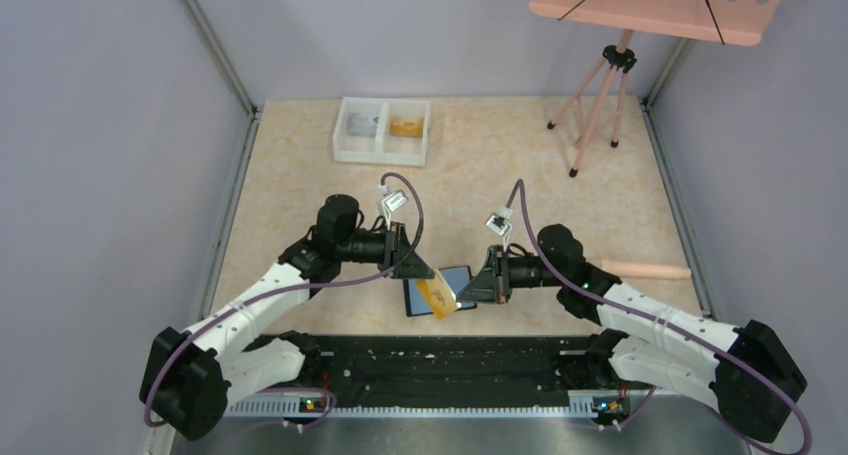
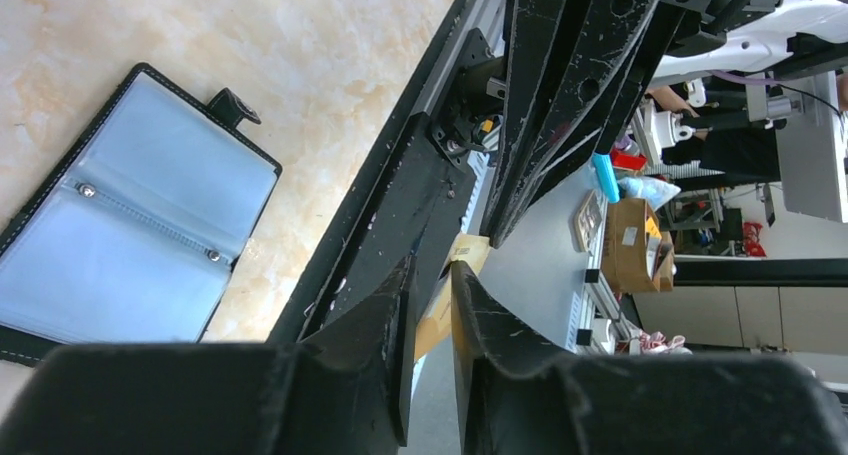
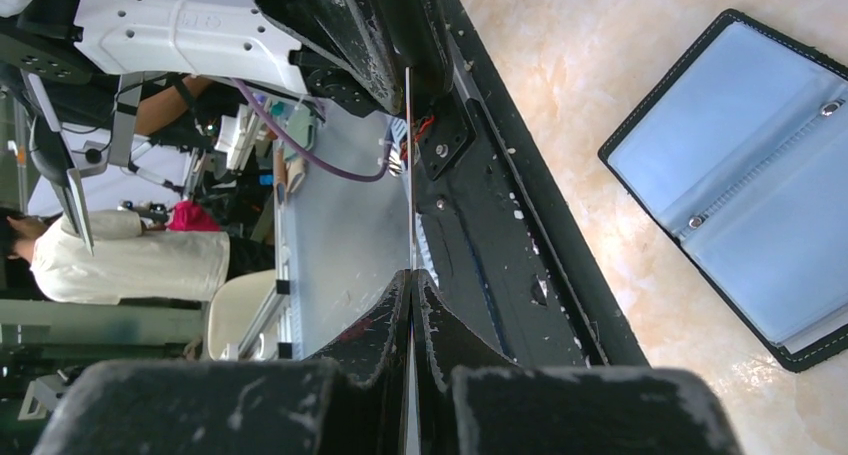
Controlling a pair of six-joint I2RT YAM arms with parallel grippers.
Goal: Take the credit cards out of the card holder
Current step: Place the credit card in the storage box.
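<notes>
The black card holder (image 1: 460,276) lies open on the table near the front edge, its blue-grey sleeves facing up; it also shows in the left wrist view (image 2: 130,225) and in the right wrist view (image 3: 760,185). An orange-gold credit card (image 1: 438,297) hangs in the air well above the holder, between my two grippers. My right gripper (image 1: 470,293) is shut on the card, which shows edge-on between its jaws (image 3: 410,175). My left gripper (image 1: 425,272) has its jaws a little apart, with the card (image 2: 455,280) tilted in the gap and not pinched.
A white two-compartment tray (image 1: 383,155) stands at the back with a grey card (image 1: 361,125) and an orange card (image 1: 406,126) in it. A pink tripod (image 1: 600,105) stands back right. A peach rod (image 1: 650,270) lies right. A black rail (image 1: 440,360) runs along the front.
</notes>
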